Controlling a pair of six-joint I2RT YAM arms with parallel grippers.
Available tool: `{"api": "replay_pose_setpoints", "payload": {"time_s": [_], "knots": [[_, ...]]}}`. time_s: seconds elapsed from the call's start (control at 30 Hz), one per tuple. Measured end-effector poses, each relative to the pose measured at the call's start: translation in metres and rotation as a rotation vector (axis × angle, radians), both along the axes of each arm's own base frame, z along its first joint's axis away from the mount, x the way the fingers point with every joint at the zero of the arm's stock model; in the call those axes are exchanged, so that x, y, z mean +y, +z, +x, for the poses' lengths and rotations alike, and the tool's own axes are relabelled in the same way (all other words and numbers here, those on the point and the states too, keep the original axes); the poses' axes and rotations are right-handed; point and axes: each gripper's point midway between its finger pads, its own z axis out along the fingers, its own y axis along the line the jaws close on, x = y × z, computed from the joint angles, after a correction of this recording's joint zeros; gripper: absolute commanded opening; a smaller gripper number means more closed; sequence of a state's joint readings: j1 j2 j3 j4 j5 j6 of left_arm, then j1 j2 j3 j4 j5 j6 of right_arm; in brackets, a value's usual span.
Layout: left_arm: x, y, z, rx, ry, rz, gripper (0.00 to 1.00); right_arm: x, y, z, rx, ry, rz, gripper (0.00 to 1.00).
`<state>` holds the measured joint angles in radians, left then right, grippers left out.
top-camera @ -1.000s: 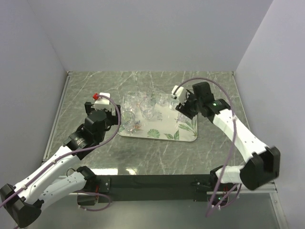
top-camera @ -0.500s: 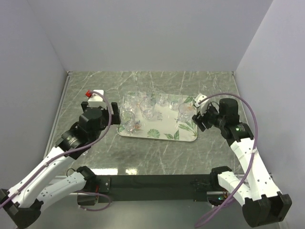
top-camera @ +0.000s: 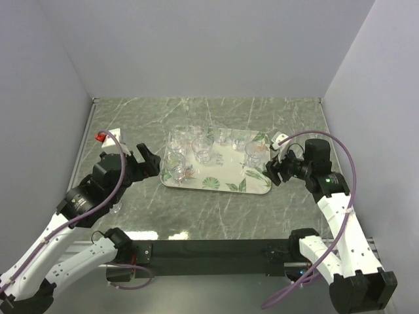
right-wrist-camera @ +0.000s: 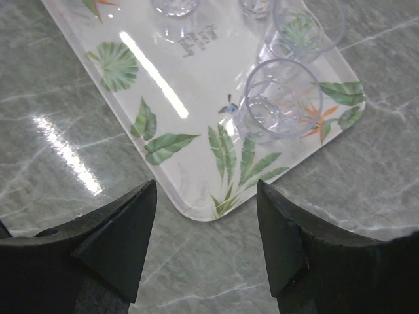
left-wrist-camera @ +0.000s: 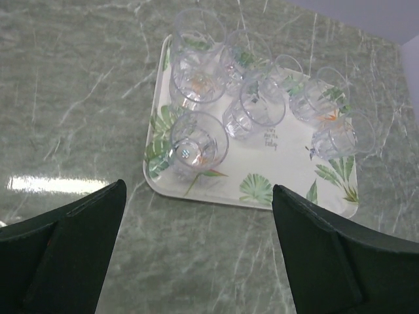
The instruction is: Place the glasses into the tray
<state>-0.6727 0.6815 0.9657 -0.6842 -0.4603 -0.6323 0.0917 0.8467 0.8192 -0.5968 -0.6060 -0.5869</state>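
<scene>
Fingers apart and empty, left gripper [top-camera: 148, 159] and right gripper [top-camera: 270, 167] flanked the tray's [top-camera: 226, 171] short ends, glasses [top-camera: 203, 149] standing between them

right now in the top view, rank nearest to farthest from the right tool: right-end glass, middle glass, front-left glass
1. right-end glass, on the right side of the tray, closest to the right tool
2. middle glass, tray centre
3. front-left glass, near-left corner
</scene>
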Motion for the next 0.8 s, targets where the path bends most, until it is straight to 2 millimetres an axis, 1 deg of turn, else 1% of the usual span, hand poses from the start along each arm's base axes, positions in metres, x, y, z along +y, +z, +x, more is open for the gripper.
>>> {"api": "replay_pose_setpoints", "payload": {"time_s": [0.23,0.47,0.6,0.8], "knots": [[0.005,-0.014,-0.012,0.101,0.05,-0.05,0.99,0.008,0.002,-0.011,0.029,0.041,0.039,0.7],[0.017,-0.044,-0.02,0.241,0.178,-0.057,0.99,0.007,-0.006,-0.019,0.029,0.038,0.039,0.7],[0.024,-0.06,-0.022,0.31,0.277,-0.061,0.99,0.006,-0.008,-0.019,0.036,0.034,0.038,0.7],[0.045,-0.085,-0.024,0.388,0.479,-0.033,0.99,0.005,-0.006,-0.02,0.029,0.031,0.039,0.7]]}}
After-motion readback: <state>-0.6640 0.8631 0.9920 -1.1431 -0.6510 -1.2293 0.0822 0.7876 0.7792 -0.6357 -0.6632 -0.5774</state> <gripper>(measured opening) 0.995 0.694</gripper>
